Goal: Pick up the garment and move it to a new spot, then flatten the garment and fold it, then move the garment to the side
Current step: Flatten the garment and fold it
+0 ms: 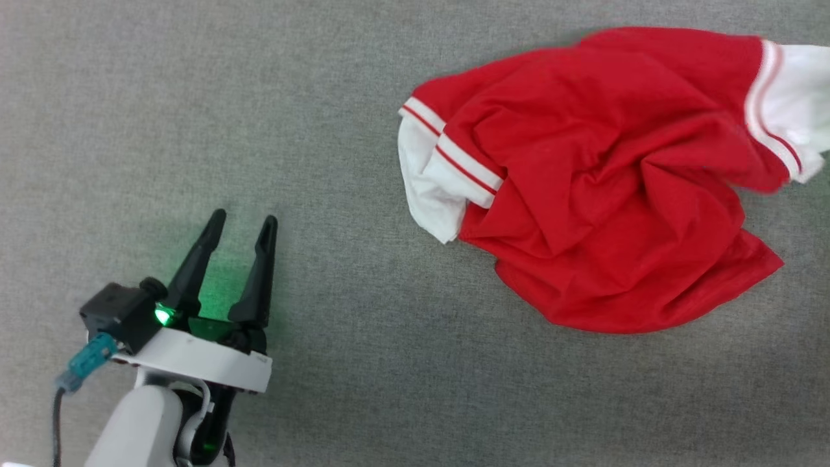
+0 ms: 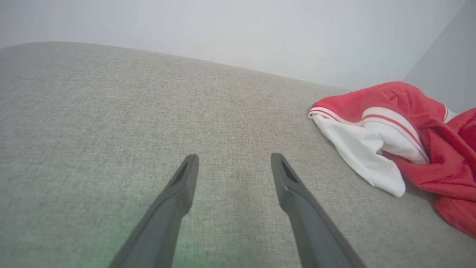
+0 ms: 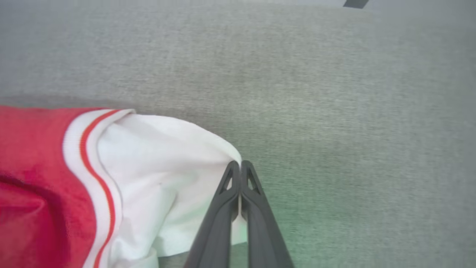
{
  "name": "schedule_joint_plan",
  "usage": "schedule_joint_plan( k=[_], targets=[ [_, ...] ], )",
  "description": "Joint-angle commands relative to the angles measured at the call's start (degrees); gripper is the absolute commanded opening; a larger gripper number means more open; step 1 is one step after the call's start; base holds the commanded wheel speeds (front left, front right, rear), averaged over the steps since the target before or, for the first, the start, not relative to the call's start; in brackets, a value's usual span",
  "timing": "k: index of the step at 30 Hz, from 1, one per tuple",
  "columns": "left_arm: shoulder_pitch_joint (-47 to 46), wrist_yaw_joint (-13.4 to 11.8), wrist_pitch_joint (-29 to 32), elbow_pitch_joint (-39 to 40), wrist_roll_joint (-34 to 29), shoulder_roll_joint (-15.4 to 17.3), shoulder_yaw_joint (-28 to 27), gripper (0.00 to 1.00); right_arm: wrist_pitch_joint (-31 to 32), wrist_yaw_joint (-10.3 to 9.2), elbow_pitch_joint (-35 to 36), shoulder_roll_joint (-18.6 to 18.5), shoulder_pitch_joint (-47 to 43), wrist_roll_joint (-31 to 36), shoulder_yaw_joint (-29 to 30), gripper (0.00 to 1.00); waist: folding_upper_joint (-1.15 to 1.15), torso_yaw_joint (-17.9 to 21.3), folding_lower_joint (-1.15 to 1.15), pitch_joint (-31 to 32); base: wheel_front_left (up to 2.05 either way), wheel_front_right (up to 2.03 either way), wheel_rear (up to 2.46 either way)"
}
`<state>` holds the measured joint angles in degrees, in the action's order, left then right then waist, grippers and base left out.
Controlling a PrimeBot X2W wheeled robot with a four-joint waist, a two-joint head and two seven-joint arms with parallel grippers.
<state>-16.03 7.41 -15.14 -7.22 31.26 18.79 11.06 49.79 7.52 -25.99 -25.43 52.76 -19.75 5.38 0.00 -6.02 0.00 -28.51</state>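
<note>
Evidently right gripper (image 3: 241, 164) is clamped on white cuff (image 3: 167, 156) of shirt (image 1: 603, 181) for the lift; left gripper (image 1: 245, 217) waits wide open, empty, well left.

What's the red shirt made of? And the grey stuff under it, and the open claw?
The crumpled bright red shirt with white cuffs looks like soft knit cloth: it bunches in loose folds. The grey surface under it looks woven, showing fine threads. The left claw, long and dark, looks like matte hard plastic, probably.
</note>
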Motion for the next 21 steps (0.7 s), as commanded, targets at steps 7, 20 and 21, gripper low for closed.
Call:
schedule_joint_plan(
  k=[7, 20, 21],
  targets=[
    [-0.42, 0.14, 0.03, 2.13, 0.16, 0.75, -0.40, 1.00, -2.21, -0.06, 1.17, -2.59, -2.66, 3.58, 6.54, 0.00, 0.00, -0.60, 0.00, -1.27, 0.00, 0.00, 0.00],
    [-1.20, 0.14, 0.03, 1.94, -0.18, 1.78, -0.52, 1.00, -10.10, -0.06, -4.53, -0.42, -3.32, 16.10, 12.85, 0.00, 0.00, -0.63, 0.00, -1.16, 0.00, 0.00, 0.00],
    [-1.19, 0.14, 0.03, 1.84, -0.24, 1.85, -0.43, 1.00, -10.74, -0.06, -4.93, -0.13, -3.31, 16.99, 13.17, 0.00, 0.00, -0.57, 0.00, -0.90, 0.00, 0.00, 0.00]
  ],
)
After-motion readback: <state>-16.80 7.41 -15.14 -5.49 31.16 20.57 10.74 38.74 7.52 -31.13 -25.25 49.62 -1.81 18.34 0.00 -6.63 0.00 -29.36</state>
